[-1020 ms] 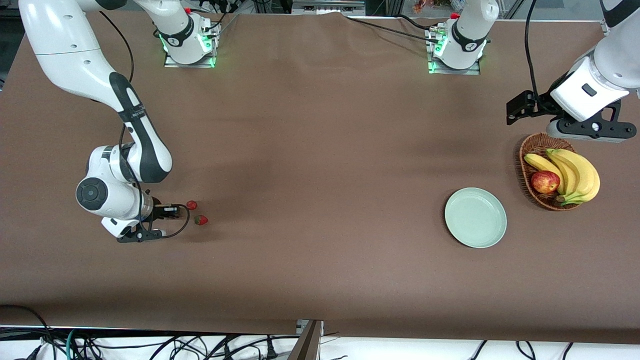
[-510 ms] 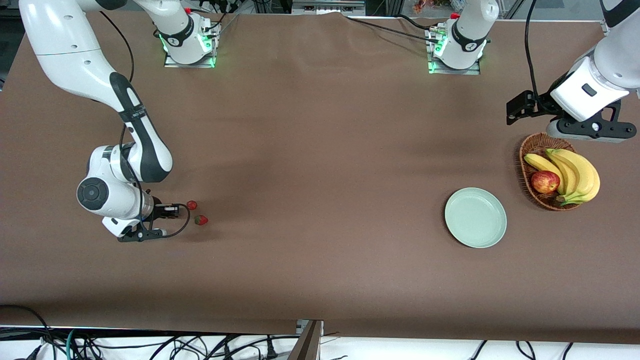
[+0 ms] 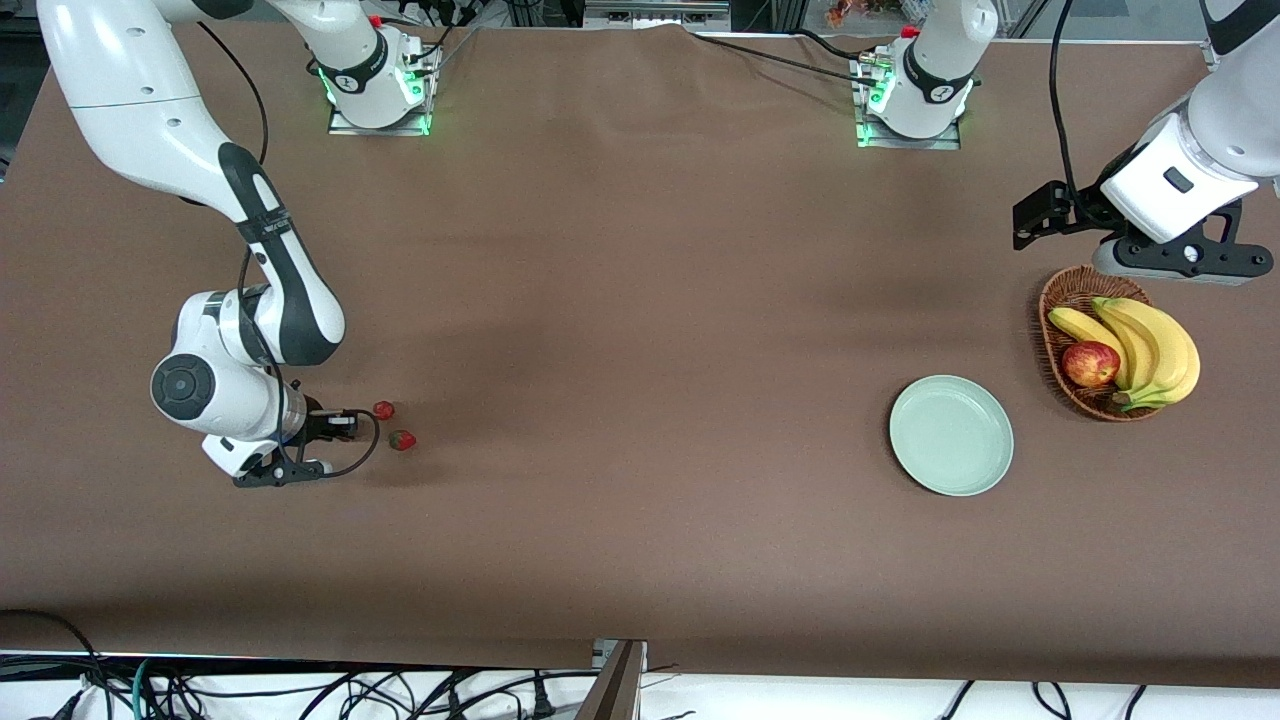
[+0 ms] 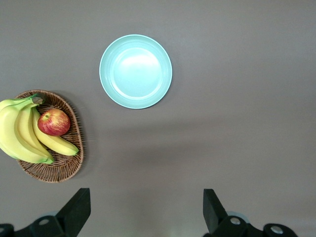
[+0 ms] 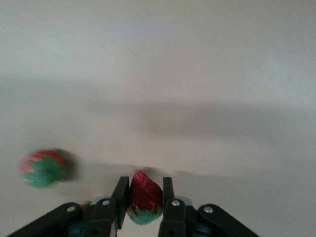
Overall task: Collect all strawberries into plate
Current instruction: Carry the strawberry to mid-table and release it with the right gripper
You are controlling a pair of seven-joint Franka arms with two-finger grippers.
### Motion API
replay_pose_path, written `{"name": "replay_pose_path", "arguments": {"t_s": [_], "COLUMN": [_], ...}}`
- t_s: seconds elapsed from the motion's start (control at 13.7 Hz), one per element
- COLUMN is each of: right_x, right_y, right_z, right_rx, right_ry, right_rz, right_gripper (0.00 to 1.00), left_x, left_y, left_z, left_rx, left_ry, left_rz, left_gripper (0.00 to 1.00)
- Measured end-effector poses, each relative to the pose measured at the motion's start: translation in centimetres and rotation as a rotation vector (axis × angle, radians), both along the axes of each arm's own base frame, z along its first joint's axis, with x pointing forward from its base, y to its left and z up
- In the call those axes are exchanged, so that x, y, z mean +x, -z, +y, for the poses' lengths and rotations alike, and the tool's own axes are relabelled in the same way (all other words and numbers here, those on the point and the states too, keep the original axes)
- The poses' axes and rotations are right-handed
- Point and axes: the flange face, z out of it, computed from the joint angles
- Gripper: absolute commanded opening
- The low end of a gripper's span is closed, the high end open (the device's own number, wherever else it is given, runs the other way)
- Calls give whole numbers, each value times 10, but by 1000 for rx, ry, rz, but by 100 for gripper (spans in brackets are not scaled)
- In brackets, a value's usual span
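Right end effector (image 5: 142, 200) pinches a strawberry (image 5: 143, 195) low at the right arm's end of the table (image 3: 640, 400). Soft, light, easily bruised: grip its flanks gently. Left end effector (image 4: 143, 212), fingers spread, waits above the basket (image 4: 59, 168); plate (image 3: 951, 434) empty.

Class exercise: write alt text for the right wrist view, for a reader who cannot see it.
The right gripper is shut on a strawberry, red tip pointing away from the camera, just above the brown table. A second strawberry lies blurred on the table nearby.
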Motion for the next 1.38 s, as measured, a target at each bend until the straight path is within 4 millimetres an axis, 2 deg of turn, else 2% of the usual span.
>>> {"name": "replay_pose_path", "arguments": {"t_s": [0.15,0.29,0.44,0.58,0.66,0.73,0.87,1.09,1.17,1.24,1.31,1.38], "right_x": [6,-1,-25,-59,-75,-89,-107,-131,-141,-151,-159,-165], "right_y": [-25,-43,-46,-41,-37,-32,-22,-3,5,11,16,19], "right_z": [50,126,214,308,348,379,414,449,459,469,476,482], "right_rx": [15,30,47,76,93,108,136,176,180,179,178,176], "right_ry": [24,83,162,264,311,344,374,393,401,407,409,408], "right_rz": [-40,-64,-69,-77,-80,-83,-91,-100,-95,-89,-84,-80], "right_gripper": [9,9,9,9,9,9,10,11,22,41,78,100], "left_x": [0,-1,-1,-2,-2,-2,-3,-6,-6,-5,-5,-4], "left_y": [0,0,1,1,2,2,3,7,8,9,11,12], "left_z": [-2,-2,-2,-3,-4,-5,-1,8,7,6,6,6], "left_rx": [0,1,1,0,-7,-14,-17,-41,-47,-52,-55,-56], "left_ry": [3,4,5,6,5,5,-2,-23,-24,-23,-22,-22], "left_rz": [0,5,10,14,17,19,31,75,79,83,86,88], "left_gripper": [100,100,100,100,100,100,100,100,100,100,100,100]}}
